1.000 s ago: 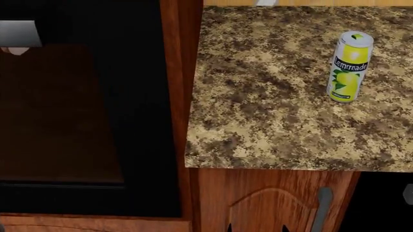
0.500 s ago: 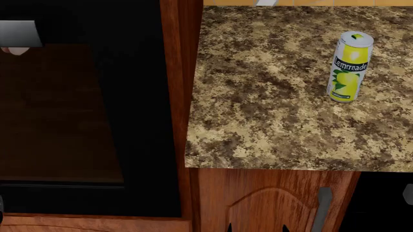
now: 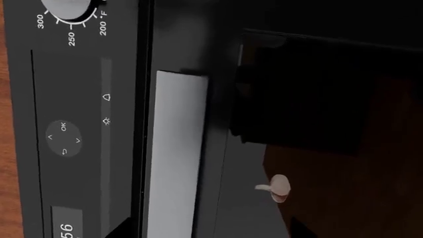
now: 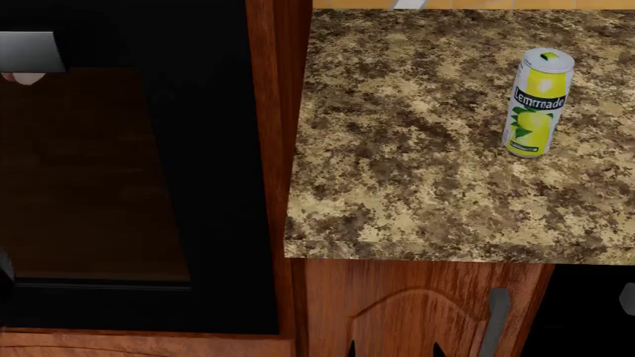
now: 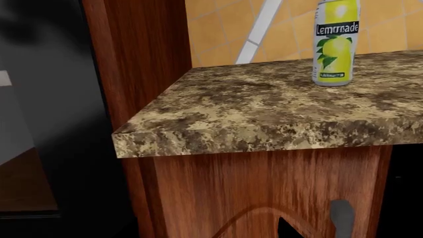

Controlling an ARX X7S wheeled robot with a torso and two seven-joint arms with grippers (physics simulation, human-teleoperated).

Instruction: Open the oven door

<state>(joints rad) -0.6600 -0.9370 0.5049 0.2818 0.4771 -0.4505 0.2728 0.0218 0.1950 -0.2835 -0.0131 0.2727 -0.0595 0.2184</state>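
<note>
The oven door [image 4: 213,186] fills the left of the head view: a black frame around brown-tinted glass [image 4: 89,171]. Its grey bar handle [image 4: 30,50] sits at the upper left. In the left wrist view the handle [image 3: 175,153] runs right beside the control panel [image 3: 73,134], and the door glass [image 3: 350,163] lies beyond it. My left gripper [image 3: 210,232] is open, and only its dark fingertips [image 3: 116,233] show at the frame edge, one on each side of the handle's line. My right gripper [image 4: 395,351] hangs open in front of the wooden cabinet, holding nothing.
A yellow lemonade can [image 4: 537,102] stands upright on the speckled granite counter [image 4: 417,163], towards the back right. Below the counter is a reddish cabinet door [image 4: 417,320] with a slim grey handle [image 4: 493,320]. A wooden post [image 4: 282,111] separates oven and counter.
A dark grey part of my left arm has risen along the left edge of the head view. The door, can and right gripper have not moved.
</note>
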